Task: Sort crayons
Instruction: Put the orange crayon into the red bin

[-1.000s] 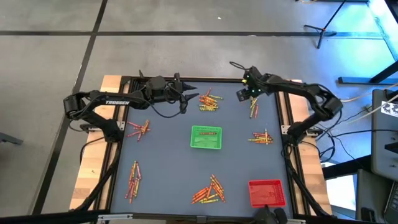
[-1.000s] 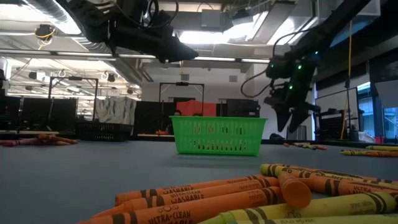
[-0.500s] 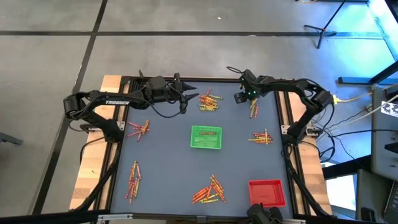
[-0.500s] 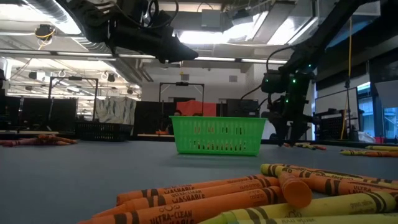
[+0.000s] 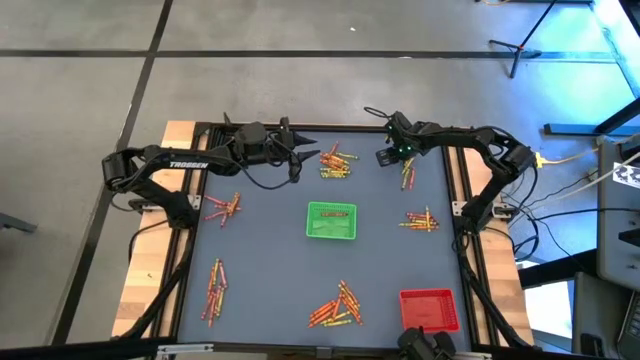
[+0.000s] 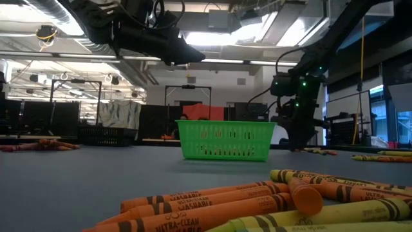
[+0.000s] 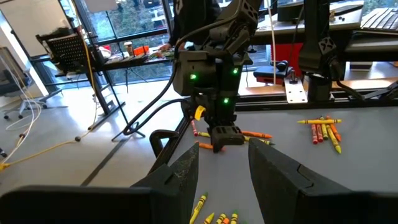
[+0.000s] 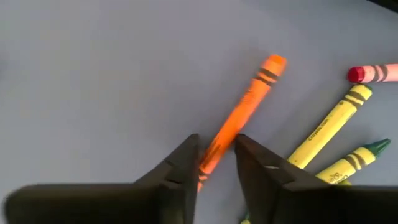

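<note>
Right gripper [image 8: 216,163] is closing around an orange crayon [image 8: 241,116], seen best from its wrist.

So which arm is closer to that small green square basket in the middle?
Roughly equal, the right slightly nearer. The left gripper hovers beyond the green square basket, offset leftward; the right gripper, closing around an orange crayon, sits farther rightward.

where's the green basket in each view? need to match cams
High view: green basket at the table's centre.
Low view: centre of the picture, standing on the mat, right gripper beyond it to its right.
Left wrist view: not in it.
Right wrist view: not in it.
Shared landmark: the right gripper, down at the crayon cluster near the table's far right edge.
</note>
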Controlling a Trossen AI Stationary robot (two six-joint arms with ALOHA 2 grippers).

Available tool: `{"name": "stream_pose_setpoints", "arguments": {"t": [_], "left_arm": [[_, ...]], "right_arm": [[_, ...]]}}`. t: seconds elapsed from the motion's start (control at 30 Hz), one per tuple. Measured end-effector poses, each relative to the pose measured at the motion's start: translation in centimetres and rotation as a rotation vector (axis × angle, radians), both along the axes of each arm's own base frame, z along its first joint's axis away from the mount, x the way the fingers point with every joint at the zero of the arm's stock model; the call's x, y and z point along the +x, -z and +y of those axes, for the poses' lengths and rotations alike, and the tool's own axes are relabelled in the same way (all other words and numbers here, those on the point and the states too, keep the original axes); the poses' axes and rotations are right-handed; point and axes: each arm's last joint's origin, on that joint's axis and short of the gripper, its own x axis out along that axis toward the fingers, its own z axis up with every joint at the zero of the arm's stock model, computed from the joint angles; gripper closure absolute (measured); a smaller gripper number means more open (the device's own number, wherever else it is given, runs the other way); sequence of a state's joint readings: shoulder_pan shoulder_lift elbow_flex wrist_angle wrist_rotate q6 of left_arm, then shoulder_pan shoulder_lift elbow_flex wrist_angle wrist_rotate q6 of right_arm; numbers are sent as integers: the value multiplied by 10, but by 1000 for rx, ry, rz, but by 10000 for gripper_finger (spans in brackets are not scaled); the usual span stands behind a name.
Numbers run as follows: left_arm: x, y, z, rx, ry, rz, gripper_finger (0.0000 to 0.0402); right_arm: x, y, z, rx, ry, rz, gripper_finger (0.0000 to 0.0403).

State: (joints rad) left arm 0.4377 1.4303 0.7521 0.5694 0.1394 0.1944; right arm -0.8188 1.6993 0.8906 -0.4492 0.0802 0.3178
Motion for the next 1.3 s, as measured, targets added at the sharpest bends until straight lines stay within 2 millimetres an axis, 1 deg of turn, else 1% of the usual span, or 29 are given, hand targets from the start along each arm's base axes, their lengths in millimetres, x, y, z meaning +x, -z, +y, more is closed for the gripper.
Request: {"name": "stream_pose_setpoints", "arguments": {"t": [0.13,0.3,0.5,0.63,0.87,1.07,1.17,1.3], "left_arm": [[0,0,0,0,0,0,279],[0,0,0,0,0,0,279],[0,0,0,0,0,0,279],[0,0,0,0,0,0,279],[0,1,0,22,16,8,279],[5,10,1,31,51,37,279],[7,11,2,36,56,27,279],[7,11,0,30,131,21,279]], "right_arm": [[0,0,0,-13,-43,22,351],[0,0,0,-23,-91,41,382],[3,-1,4,-69,-139,93,389],[11,-13,15,-118,-199,88,385],[28,-48,47,-223,-335,-7,384],[46,-81,83,-362,-504,-145,384],[59,-92,103,-444,-617,-219,384],[78,-102,125,-545,-733,-340,384]]}}
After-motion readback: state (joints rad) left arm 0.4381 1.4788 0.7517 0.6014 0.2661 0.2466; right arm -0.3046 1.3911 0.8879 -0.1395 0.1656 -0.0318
